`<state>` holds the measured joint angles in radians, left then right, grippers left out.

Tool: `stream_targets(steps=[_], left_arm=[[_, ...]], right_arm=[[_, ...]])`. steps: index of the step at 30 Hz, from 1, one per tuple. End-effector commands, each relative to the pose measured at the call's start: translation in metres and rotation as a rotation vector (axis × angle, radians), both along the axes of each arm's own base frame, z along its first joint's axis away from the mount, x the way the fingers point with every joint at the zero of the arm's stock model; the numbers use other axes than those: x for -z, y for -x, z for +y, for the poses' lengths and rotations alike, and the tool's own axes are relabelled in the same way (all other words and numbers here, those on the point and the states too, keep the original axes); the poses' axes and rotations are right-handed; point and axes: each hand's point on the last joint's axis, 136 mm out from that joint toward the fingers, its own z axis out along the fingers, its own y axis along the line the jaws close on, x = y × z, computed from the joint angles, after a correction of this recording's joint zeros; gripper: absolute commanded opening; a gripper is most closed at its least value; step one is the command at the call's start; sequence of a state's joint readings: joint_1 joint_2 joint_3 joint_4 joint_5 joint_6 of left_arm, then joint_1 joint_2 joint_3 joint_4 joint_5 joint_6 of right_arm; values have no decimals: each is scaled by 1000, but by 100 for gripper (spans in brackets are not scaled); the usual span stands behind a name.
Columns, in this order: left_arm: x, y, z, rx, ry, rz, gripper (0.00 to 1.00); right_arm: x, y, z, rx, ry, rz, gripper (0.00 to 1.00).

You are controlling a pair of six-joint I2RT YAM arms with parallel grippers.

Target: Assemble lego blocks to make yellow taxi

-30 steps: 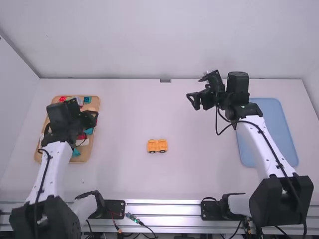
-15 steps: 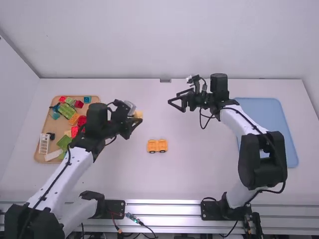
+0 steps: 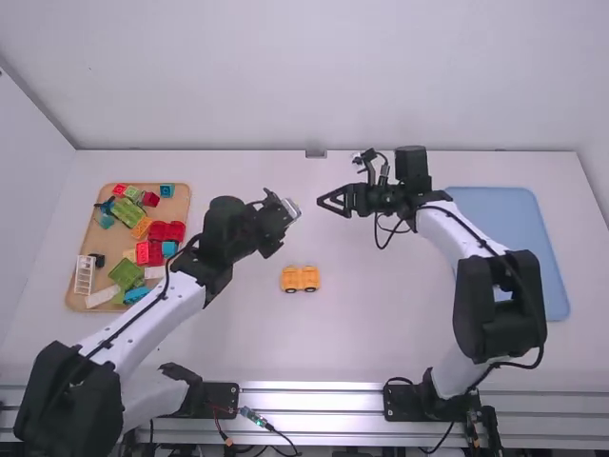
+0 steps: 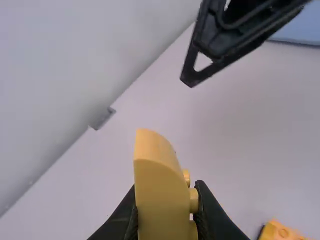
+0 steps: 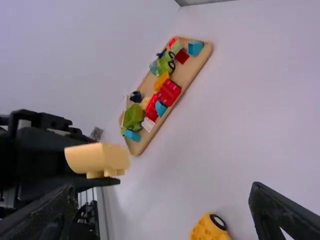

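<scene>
The left arm (image 3: 141,319), based at seven o'clock, and the right arm (image 3: 447,227), based at five, have smooth white links, chunky rounded black joints and dark cables (image 3: 492,254) outside. The right claw (image 3: 331,202) is matte black, angular, with triangular cut-outs.

It's a robotics lab: arms (image 3: 461,230) (two) along metal rails (image 3: 309,402).
</scene>
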<state>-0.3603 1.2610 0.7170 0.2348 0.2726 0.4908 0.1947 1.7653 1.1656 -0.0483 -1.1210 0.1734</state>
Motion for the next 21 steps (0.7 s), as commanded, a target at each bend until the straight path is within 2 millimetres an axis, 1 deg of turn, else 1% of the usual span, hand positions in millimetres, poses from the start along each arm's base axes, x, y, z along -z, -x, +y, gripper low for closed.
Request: stream_targets(steps=[1,2,5,7,9,11,12,15,18,19,21], left_arm=[[4,-6,-1,-25,6,21,1],[4,-6,-1,-27,8,23,1],[11,-14,-3,-49,11,103,1],[16,-17,-4,-49,-7,155,1],[20,-20,-5,-55,-16,189,1],[22,-22,-6,-58,-21,206,1],[23,-23,-6,-67,-10,219,2],[21,-22,-9,-62,7,222,2],[18,-17,-23,-27,7,208,2],[18,-11,-33,-2,-1,202,2],[18,-9,-38,1,-9,197,1]], right_arm=[[-2,3,13,-37,17,-61,85],[-1,3,14,-35,22,-64,85],[7,0,22,-22,87,-128,86],[7,3,27,-40,97,-162,87],[5,6,28,-53,99,-178,88],[5,6,27,-52,105,-180,88],[5,6,22,-49,108,-180,88],[7,5,18,-40,114,-171,88],[6,7,20,-56,111,-184,85],[6,9,23,-66,109,-193,84],[5,9,24,-67,107,-195,82]])
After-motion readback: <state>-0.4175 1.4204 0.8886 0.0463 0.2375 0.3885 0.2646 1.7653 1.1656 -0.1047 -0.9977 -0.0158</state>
